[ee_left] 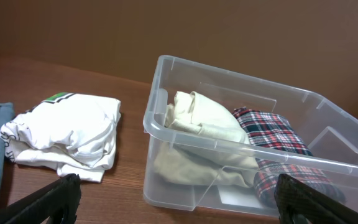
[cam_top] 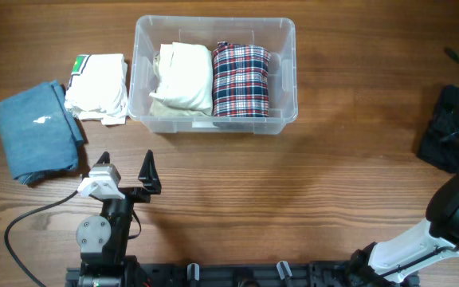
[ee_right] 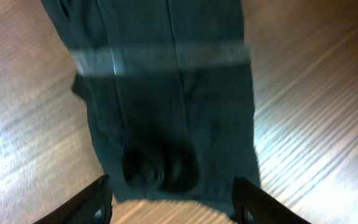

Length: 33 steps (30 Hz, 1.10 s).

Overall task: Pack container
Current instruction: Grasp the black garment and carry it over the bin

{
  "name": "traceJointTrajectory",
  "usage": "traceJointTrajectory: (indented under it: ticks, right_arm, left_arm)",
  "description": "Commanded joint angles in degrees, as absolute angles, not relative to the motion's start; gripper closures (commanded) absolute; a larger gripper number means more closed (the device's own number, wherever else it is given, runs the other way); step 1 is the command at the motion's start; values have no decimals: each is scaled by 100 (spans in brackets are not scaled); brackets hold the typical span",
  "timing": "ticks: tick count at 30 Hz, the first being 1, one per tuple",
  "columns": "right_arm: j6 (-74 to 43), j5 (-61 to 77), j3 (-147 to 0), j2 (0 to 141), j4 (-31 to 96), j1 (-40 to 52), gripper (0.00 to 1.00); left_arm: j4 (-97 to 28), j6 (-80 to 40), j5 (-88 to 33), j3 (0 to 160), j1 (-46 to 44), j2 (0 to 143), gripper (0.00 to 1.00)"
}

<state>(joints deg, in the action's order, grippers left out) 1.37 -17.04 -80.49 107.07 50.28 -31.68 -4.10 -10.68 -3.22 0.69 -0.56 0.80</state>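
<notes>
Wooden table (cam_top: pixel 325 191) bears container (cam_top: pixel 284 73) holding folded garments (cam_top: pixel 241 80)

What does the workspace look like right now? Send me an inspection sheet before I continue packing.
Surface: brown wooden table, no spills seen.
Job's things: clear rectangular plastic bin holds a cream folded garment and a red-and-navy plaid folded garment, side by side. A white folded garment with green tag and a blue folded garment lie to its left. A dark garment lies far right.
Clutter: nothing seen.
Hands: left hand open and empty, short of the bin; right hand open over the dark garment.
Cables: black cable by the left arm's base.
Surroundings: plain brown wall.
</notes>
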Motion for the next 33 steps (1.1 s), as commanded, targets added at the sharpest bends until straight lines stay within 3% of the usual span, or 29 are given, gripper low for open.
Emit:
traceJointTrajectory:
  ticks: [1, 6, 10, 11, 14, 23, 33]
  right_arm:
    - [607, -1839, -8012, 10925, 4751, -3208, 40]
    - [648, -1817, -8012, 11284, 4517, -3212, 43]
    - [639, -1800, -8012, 11489, 4418, -3212, 55]
    - [600, -1800, -8012, 11491, 4397, -3212, 60]
    - [589, -1804, -8012, 11491, 4348, -3212, 96]
    - [237, -1584, -8547, 11087, 4554, -2840, 96]
    - [-32, 1487, -8943, 9701, 4436, -2517, 96]
  left_arm:
    - [-425, -1118, -292, 32, -10, 38, 0]
    - [-425, -1118, -292, 32, -10, 38, 0]
    - [-425, -1118, -292, 32, -10, 38, 0]
    - [-425, -1118, -292, 32, -10, 38, 0]
    - [-425, -1118, -292, 32, -10, 38, 0]
    - [-425, -1118, -292, 32, -10, 38, 0]
    - [-425, -1118, -292, 32, -10, 38, 0]
